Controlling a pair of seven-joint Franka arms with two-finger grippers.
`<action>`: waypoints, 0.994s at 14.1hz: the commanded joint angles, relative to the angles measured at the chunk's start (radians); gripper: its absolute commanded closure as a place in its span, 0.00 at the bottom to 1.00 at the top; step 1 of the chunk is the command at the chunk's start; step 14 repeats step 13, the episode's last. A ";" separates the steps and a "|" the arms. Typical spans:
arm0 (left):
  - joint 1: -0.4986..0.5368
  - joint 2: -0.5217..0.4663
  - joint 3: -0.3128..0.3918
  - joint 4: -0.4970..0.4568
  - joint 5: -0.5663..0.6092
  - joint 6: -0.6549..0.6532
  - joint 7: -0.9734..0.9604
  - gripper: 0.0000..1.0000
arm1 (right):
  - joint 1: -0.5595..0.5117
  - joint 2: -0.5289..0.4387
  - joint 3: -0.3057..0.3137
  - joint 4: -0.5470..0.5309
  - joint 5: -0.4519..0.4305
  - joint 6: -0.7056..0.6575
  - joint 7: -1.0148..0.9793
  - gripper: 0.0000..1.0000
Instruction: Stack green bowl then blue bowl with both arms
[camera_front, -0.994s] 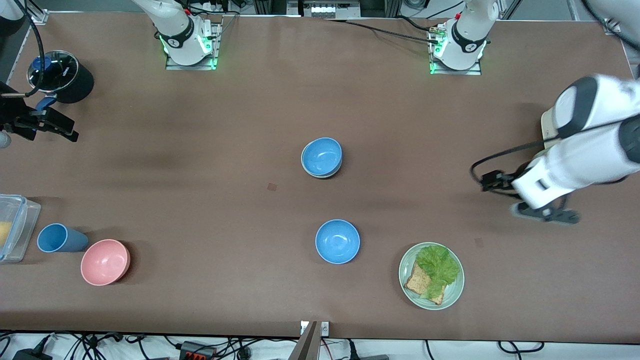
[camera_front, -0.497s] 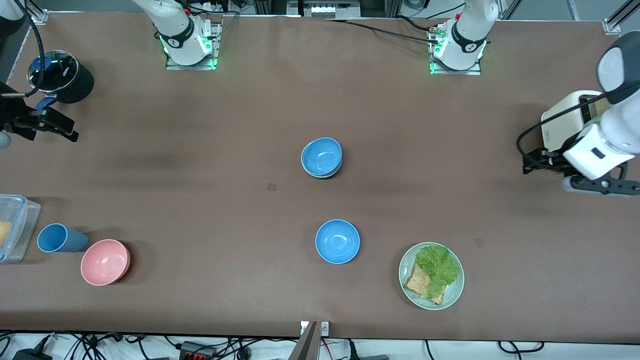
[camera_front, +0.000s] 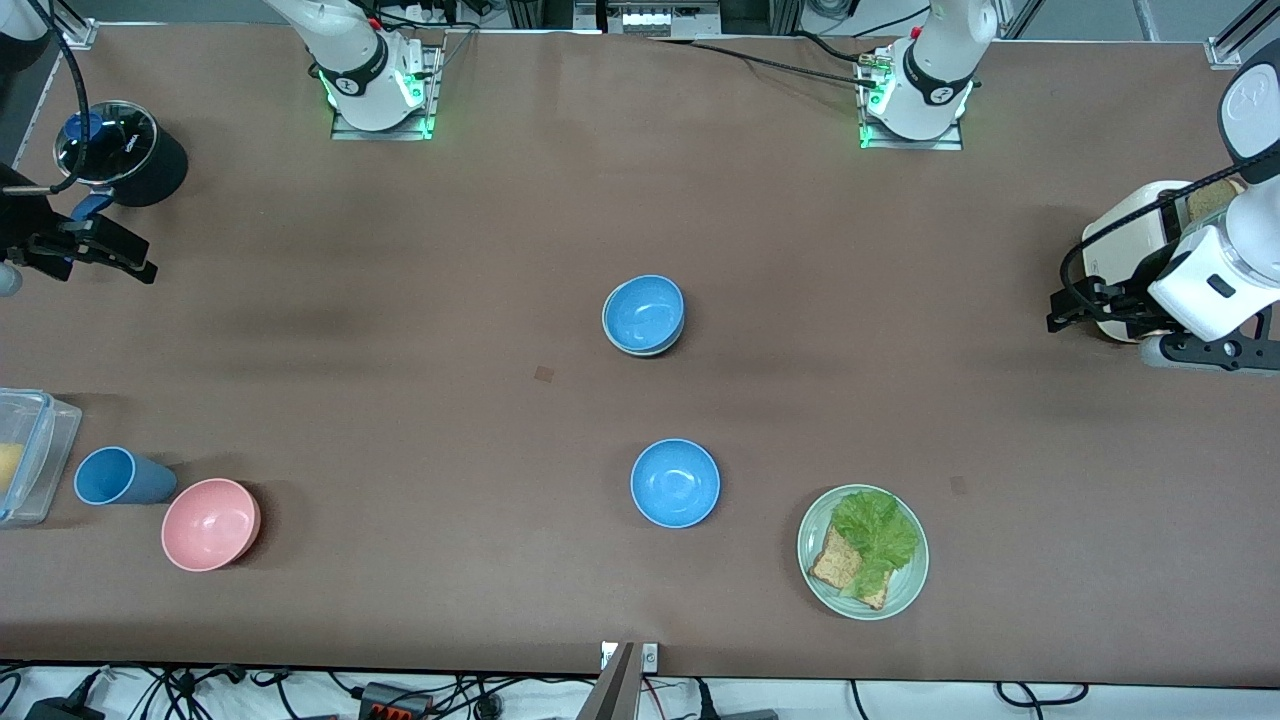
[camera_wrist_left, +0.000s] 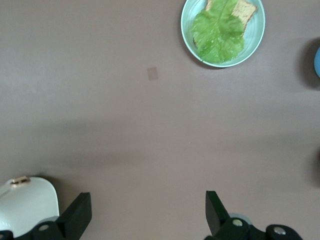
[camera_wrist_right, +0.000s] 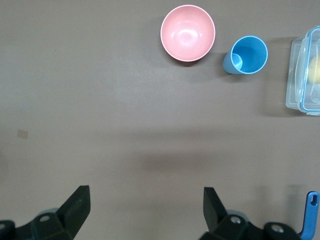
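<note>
Two blue bowls: one blue bowl (camera_front: 644, 312) nested in my green bowl (camera_front: 612, 335) mid-table, other blue bowl (camera_front: 675, 482) nearer camera. My left gripper (camera_wrist_left: 148, 216) spread, empty, over toaster (camera_front: 1128, 248) edge. My right gripper (camera_wrist_right: 146, 210) spread, empty, beside black container (camera_front: 122, 153).

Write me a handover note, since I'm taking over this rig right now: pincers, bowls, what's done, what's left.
Left pincer: open, holding nothing, up by the white toaster at the left arm's end of the table.
Right pincer: open, holding nothing, at the right arm's end, above bare table beside the black pot.
Small round sky-blue bowl sits nested in the pale mint-green bowl mid-table; only the green rim shows.
A second identical blue bowl stands alone, nearer the front camera.
Done: the green-then-blue stack appears complete.
Left: seemingly nothing; right arm waits, left arm still moving.
</note>
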 joint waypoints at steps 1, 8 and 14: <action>-0.008 -0.016 0.011 -0.007 -0.023 -0.027 -0.020 0.00 | -0.002 -0.021 -0.001 -0.019 0.011 0.002 -0.012 0.00; -0.007 -0.012 0.008 0.007 -0.019 -0.035 -0.018 0.00 | -0.002 -0.021 -0.002 -0.019 0.006 0.005 -0.011 0.00; -0.005 -0.012 0.008 0.007 -0.024 -0.035 -0.021 0.00 | -0.002 -0.022 -0.002 -0.019 0.006 0.003 -0.005 0.00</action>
